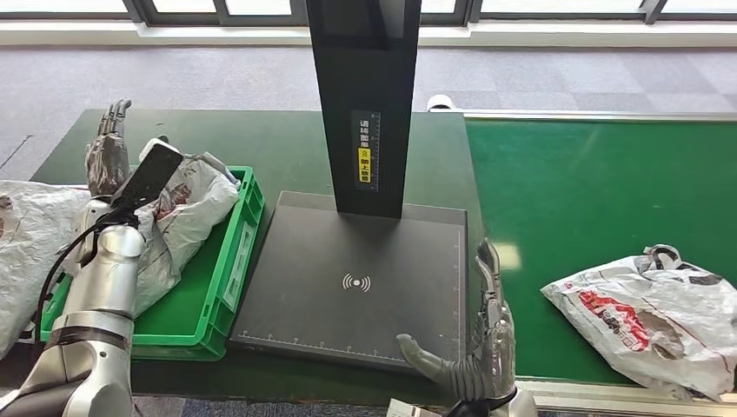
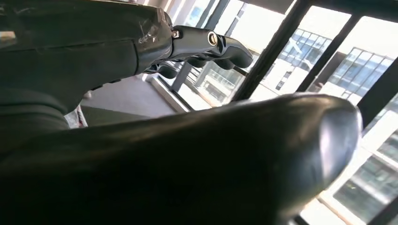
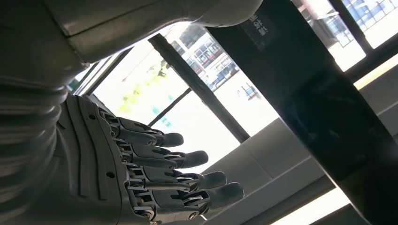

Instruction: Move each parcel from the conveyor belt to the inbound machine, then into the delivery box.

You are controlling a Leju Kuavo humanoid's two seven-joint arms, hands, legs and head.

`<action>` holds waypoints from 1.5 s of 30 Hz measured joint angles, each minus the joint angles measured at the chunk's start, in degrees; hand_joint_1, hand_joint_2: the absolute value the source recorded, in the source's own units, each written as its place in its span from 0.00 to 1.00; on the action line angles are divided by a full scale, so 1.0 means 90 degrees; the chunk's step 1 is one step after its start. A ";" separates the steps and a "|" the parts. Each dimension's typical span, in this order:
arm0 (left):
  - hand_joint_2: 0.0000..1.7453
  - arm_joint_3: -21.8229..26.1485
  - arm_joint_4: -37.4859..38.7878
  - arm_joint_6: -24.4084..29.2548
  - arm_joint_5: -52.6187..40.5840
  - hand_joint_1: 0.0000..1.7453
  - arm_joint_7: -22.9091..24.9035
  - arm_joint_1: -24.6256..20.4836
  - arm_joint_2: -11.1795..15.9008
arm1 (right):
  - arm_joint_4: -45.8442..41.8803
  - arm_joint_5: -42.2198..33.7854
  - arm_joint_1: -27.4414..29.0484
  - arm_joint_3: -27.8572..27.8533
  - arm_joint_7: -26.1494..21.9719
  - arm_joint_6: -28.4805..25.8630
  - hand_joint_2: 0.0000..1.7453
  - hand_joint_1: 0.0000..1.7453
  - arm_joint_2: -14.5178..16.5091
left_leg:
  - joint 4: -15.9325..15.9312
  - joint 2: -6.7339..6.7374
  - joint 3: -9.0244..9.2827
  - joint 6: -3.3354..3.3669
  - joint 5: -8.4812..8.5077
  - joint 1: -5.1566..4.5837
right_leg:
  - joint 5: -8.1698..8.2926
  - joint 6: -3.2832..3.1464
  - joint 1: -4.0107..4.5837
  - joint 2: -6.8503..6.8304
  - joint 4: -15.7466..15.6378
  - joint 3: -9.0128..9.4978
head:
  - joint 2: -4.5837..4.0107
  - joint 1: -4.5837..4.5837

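The right hand (image 1: pixel 482 334) stands upright at the near right corner of the inbound machine (image 1: pixel 356 278), fingers (image 3: pixel 187 159) extended and slightly apart, thumb out, holding nothing. The left hand (image 1: pixel 108 152) is raised beyond the far left corner of the green delivery box (image 1: pixel 228 261), fingers straight and empty. One parcel (image 1: pixel 187 213) lies in that box, draped over its far rim. The next parcel (image 1: pixel 652 313) lies on the conveyor belt (image 1: pixel 600 191) near its front edge, well apart from the right hand. It appears to be a soft, crinkled plastic mailer: light, slippery and deformable. A grasp across its nearer bunched end would likely hold best.
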 joint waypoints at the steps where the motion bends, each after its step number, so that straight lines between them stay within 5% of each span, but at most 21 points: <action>1: 0.00 -0.0011 -0.0409 -0.0143 0.0595 0.00 -0.0241 0.0293 -0.0059 | -0.0005 -0.0007 0.0038 -0.0027 0.0040 -0.0035 1.00 0.00 -0.0001 | 0.0000 0.0006 0.0003 0.0001 -0.0005 -0.0002 | -0.0002 0.0001 -0.0002 0.0005 0.0000 -0.0001 | 0.0000 0.0000; 8: 0.00 -0.0597 -0.2851 -0.1284 0.3598 0.00 -0.1679 0.2662 -0.0759 | 0.0018 -0.0162 0.0138 -0.0453 0.0070 -0.0044 1.00 0.00 0.0005 | 0.0000 0.0021 0.0004 0.0028 -0.0034 -0.0025 | -0.0022 0.0023 -0.0015 0.0013 -0.0006 -0.0001 | 0.0000 0.0000; 15: 0.00 -0.1825 -0.4427 -0.1508 0.4165 0.00 -0.1971 0.4197 -0.1433 | 0.0116 -0.0205 0.0140 -0.0858 0.0063 0.0184 1.00 0.00 0.0136 | 0.0001 0.0017 0.0002 0.0049 -0.0047 -0.0035 | -0.0029 0.0040 -0.0017 0.0001 -0.0012 0.0006 | 0.0000 0.0000; 21: 0.00 -0.2446 -0.4928 -0.1665 0.4370 0.00 -0.2274 0.4585 -0.1568 | 0.0329 -0.0025 -0.0003 -0.1057 0.0231 0.0247 1.00 0.00 0.0208 | 0.0001 0.0010 0.0006 0.0055 -0.0041 -0.0035 | -0.0028 0.0041 -0.0016 -0.0004 -0.0012 0.0013 | 0.0000 0.0000; 26: 0.00 -0.2703 -0.5265 -0.1976 0.4382 0.00 -0.2415 0.4898 -0.1575 | 0.0722 0.1048 -0.0216 -0.1595 0.1432 0.0532 1.00 0.00 0.0137 | 0.0001 0.0005 0.0009 0.0058 -0.0039 -0.0035 | -0.0029 0.0044 -0.0017 -0.0010 -0.0012 0.0016 | 0.0000 0.0000; 33: 0.00 -0.2790 -0.5388 -0.2737 0.4313 0.00 -0.2417 0.4939 -0.1561 | 0.1390 0.2084 -0.0282 -0.3272 0.2743 0.1506 1.00 0.00 -0.0330 | 0.0009 -0.0027 0.0004 0.0078 -0.0042 -0.0054 | -0.0029 0.0062 -0.0037 -0.0041 -0.0017 0.0025 | 0.0000 0.0001; 45: 0.00 -0.2793 -0.5266 -0.3018 0.4254 0.00 -0.2417 0.4863 -0.1546 | 0.1896 0.3046 0.0031 -0.5343 0.3113 0.2224 1.00 0.00 -0.0475 | 0.0009 -0.0026 0.0002 0.0084 -0.0048 -0.0059 | -0.0035 0.0069 -0.0039 -0.0037 -0.0017 0.0019 | 0.0000 0.0000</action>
